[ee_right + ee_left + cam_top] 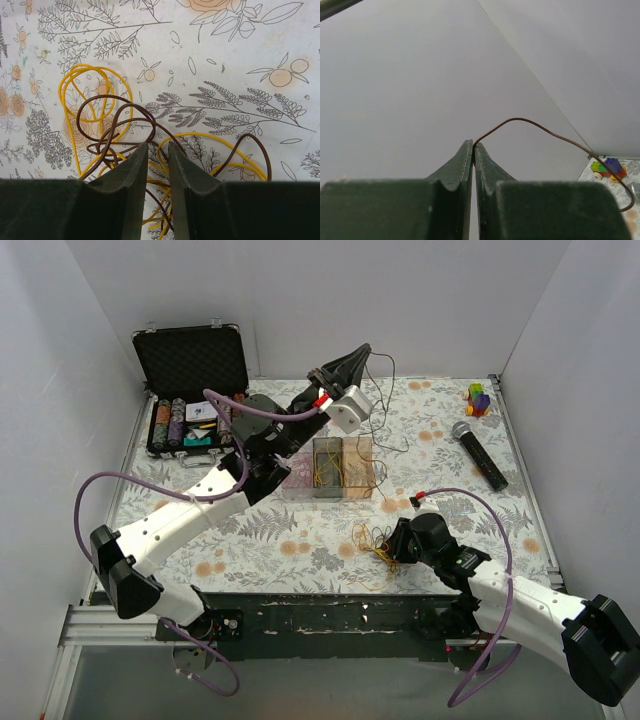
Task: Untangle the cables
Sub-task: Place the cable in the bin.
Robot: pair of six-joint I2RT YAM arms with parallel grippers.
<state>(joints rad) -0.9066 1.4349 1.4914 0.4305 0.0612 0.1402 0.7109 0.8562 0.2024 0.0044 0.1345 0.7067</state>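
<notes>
Left wrist view has my left hand (pixel 473 146) clenched on one brown strand (pixel 520 120), raised well above the bench (pixel 440 430), with the strand arcing away and down to the right. Other cables (pixel 100 115), yellow and brown loops, lie on the bench under my right hand (pixel 157 146). Its jaws stand a sliver apart, and I cannot tell whether they pinch anything. To do this well I'd draw the brown strand slowly along its own line while the right hand pins the heap low. If the whole heap lifts, I'd stop and pick a looser loop rather than tighten a knot.
</notes>
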